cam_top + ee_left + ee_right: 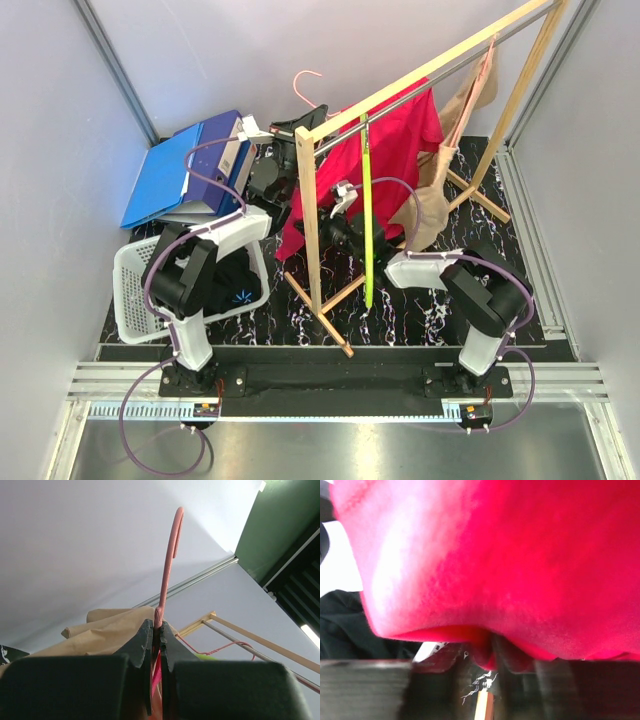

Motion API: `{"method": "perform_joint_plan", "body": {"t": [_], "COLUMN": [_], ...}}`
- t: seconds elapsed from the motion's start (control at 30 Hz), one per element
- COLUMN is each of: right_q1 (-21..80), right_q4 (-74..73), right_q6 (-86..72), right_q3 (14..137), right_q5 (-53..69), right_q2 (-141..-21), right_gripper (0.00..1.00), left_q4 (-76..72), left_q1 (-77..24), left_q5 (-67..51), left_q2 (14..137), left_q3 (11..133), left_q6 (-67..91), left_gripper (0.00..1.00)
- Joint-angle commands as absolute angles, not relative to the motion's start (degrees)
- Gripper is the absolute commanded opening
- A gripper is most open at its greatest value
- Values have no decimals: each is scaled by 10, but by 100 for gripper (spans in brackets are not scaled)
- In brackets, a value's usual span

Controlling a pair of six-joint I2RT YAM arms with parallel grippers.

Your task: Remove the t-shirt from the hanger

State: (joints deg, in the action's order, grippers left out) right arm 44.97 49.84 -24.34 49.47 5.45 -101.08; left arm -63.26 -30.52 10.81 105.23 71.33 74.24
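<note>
The red t-shirt hangs on a pink hanger whose hook stands free, off the rack's rail. My left gripper is shut on the hanger's neck just below the hook. In the left wrist view the fingers pinch the pink neck, the hook rises above, and red cloth shows between the jaws. My right gripper is shut on the shirt's lower hem. In the right wrist view the red shirt fills the frame and a fold of hem sits between the jaws.
A wooden rack with a metal rail crosses the scene, its post in front of the shirt. A beige garment hangs on it to the right. A yellow-green strip hangs down. A blue binder and a white basket sit at the left.
</note>
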Motion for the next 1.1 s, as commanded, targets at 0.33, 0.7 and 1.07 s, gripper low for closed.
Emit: {"method": "perform_joint_plan", "body": {"t": [0.33,0.7,1.07], "right_q1": [490,490,464], "right_q4": [420,274,71], "right_q6": [-258,-306,-303], "right_q3": [411,273,321], "right_q5": [152,80,17], "right_q2": [-893,-704,-591], "right_gripper": [0,0,0], "left_q4": [-664,-639,-247], "left_q1": [-290,-272,-268], "left_q5": [108,68,-53], "left_q2": [1043,1047,818], "left_q3": [769,775,636], "left_q6": [675,642,488], "left_gripper": [0,0,0]}}
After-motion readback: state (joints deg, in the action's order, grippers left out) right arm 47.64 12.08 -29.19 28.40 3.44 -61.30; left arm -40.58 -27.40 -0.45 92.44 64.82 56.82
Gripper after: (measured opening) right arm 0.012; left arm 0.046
